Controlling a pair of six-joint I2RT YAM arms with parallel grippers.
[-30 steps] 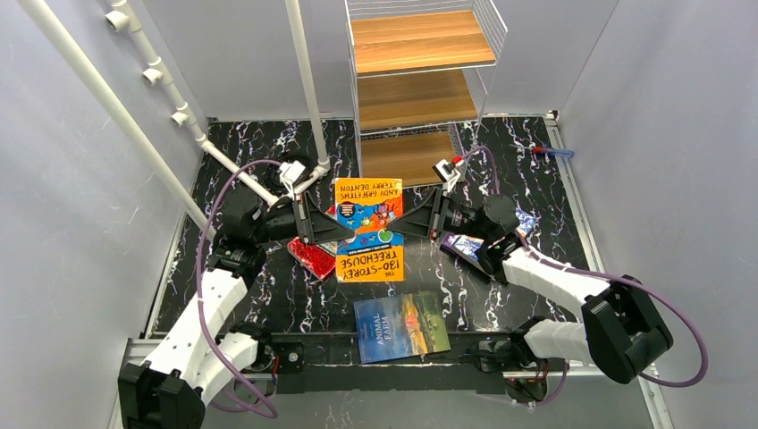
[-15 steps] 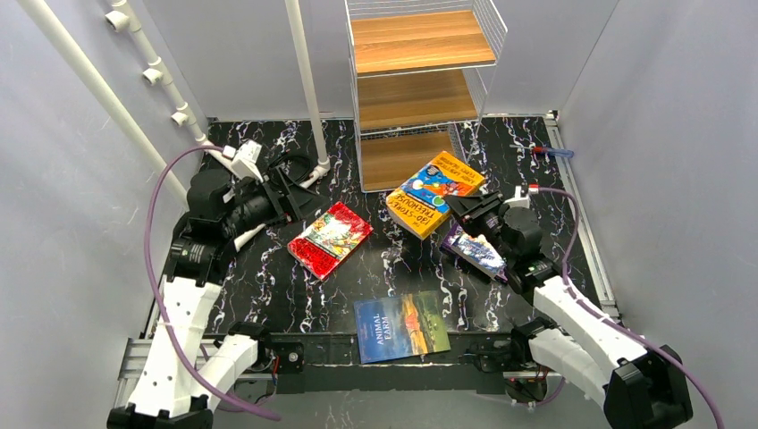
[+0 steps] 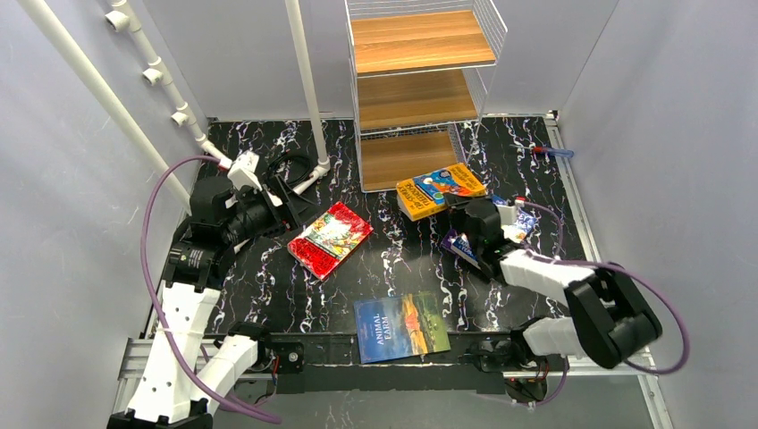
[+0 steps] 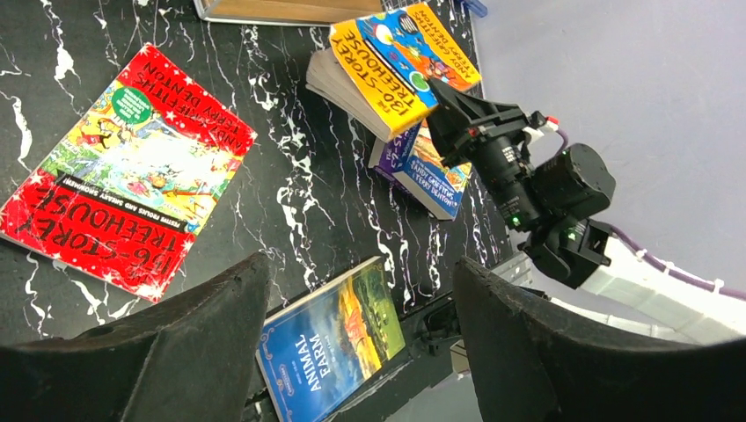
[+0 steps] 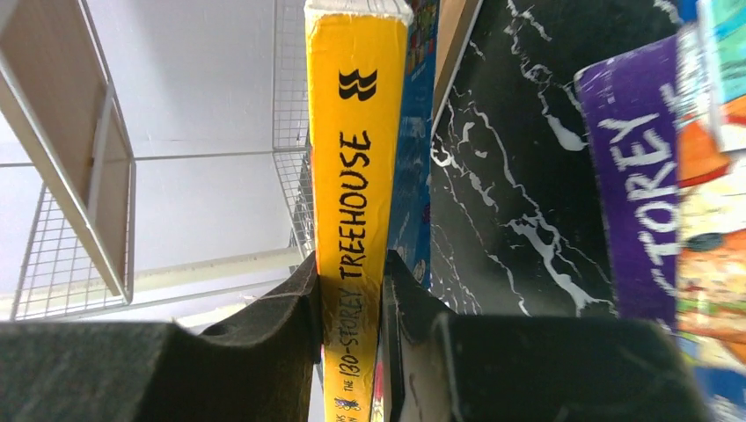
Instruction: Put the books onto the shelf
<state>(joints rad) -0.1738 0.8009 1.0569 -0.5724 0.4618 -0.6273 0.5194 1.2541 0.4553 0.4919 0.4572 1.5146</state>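
Moved up from frame centre, the 130-Storey Treehouse book (image 3: 440, 189) now sits, we note, just below the shelf (image 3: 407, 156), spine clamped in the right gripper (image 5: 352, 281); left gripper (image 4: 361, 268) gapes empty, far left.

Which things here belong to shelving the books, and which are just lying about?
Job: 130-Storey Treehouse book, clamped in the right pincer; red Treehouse book; Animal Farm; purple book; shelf.
Lying about: white pipe frame; small blue-and-red item by the right wall.

Left arm (image 3: 183, 313) folded at left, left gripper (image 4: 361, 268) jaws wide, empty. Right arm (image 3: 536, 268) low, right gripper (image 5: 352, 264) pinching book (image 5: 352, 132) spine.
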